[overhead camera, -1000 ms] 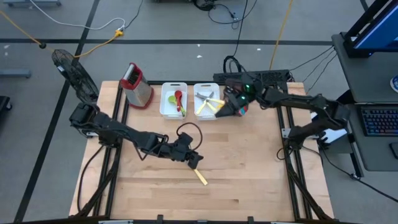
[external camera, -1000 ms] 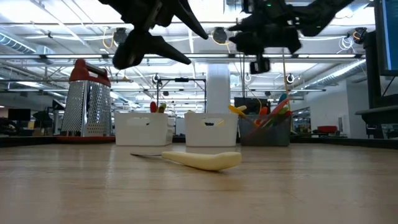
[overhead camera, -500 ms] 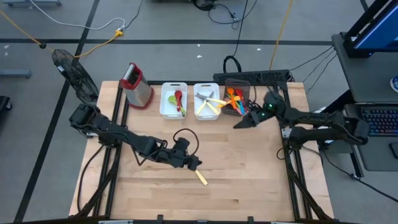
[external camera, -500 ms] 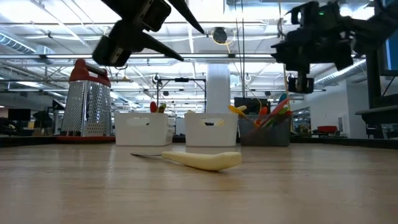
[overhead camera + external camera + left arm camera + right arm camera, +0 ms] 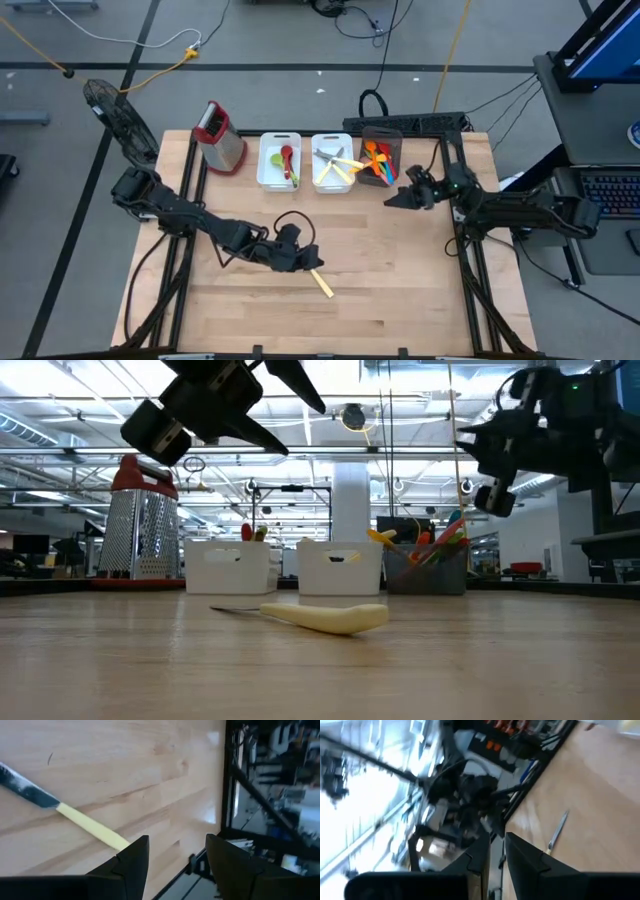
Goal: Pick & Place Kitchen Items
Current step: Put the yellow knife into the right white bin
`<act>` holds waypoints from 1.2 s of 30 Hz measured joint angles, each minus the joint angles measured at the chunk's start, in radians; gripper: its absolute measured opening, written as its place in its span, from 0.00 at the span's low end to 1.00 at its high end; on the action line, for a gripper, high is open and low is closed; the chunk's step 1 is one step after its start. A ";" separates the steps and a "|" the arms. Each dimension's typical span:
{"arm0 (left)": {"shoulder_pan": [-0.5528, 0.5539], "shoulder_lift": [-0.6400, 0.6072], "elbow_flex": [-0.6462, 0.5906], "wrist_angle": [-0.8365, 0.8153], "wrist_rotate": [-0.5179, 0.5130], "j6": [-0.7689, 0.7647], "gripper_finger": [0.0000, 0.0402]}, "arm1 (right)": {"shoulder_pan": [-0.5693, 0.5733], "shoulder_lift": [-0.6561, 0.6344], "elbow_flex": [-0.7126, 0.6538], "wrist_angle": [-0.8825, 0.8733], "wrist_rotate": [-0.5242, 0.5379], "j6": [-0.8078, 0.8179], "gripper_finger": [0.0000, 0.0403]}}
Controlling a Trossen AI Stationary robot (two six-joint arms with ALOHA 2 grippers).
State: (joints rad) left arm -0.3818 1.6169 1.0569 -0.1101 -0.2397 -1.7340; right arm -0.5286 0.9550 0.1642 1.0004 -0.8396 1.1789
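A knife with a pale yellow handle (image 5: 323,284) lies flat on the wooden table near its middle. It also shows in the low view (image 5: 325,617) and in the left wrist view (image 5: 90,827). My left gripper (image 5: 311,265) hangs part open well above the knife, touching nothing; in its wrist view its fingers (image 5: 177,857) stand partly apart. My right gripper (image 5: 390,201) hovers near the table's right side, in front of the dark bin. Its fingers (image 5: 496,845) keep only a narrow gap, with nothing between them.
Along the far edge stand a red-topped box grater (image 5: 220,137), two white bins (image 5: 279,160) (image 5: 332,162) and a dark bin (image 5: 380,160), all three holding coloured utensils. Bare wood lies around the knife and toward the near edge.
My right gripper has drawn back from over the bins toward the table's right edge and sunk lower, its arm folding in. My left gripper has rolled about the line it points along above the knife. The knife has stayed where it was.
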 joint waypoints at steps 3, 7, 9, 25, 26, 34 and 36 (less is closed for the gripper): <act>-0.018 0.000 0.000 0.000 -0.056 -0.074 0.50 | -0.026 0.000 -0.002 0.036 -0.105 -0.039 0.13; -0.045 0.000 0.000 0.000 -0.162 -0.165 0.50 | -0.087 -0.008 -0.002 0.125 -0.231 -0.004 0.13; -0.056 0.005 0.001 0.000 -0.203 -0.213 0.50 | -0.123 -0.027 -0.002 0.196 -0.286 0.011 0.13; -0.045 0.366 0.483 -0.439 -0.066 -0.501 0.50 | -0.290 -0.287 0.004 0.275 -0.329 -0.173 0.01; -0.044 0.375 0.505 -0.480 -0.061 -0.518 0.50 | -0.294 -0.293 0.004 0.275 -0.339 -0.187 0.01; -0.013 0.441 0.571 -0.555 0.030 -0.645 0.50 | -0.304 -0.307 0.004 0.272 -0.348 -0.215 0.00; -0.009 0.450 0.571 -0.593 0.074 -0.682 0.50 | -0.304 -0.307 0.004 0.257 -0.349 -0.215 0.00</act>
State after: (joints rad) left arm -0.3908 2.0669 1.6276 -0.7026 -0.1655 -2.4159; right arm -0.8330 0.6476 0.1684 1.2579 -1.1885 0.9634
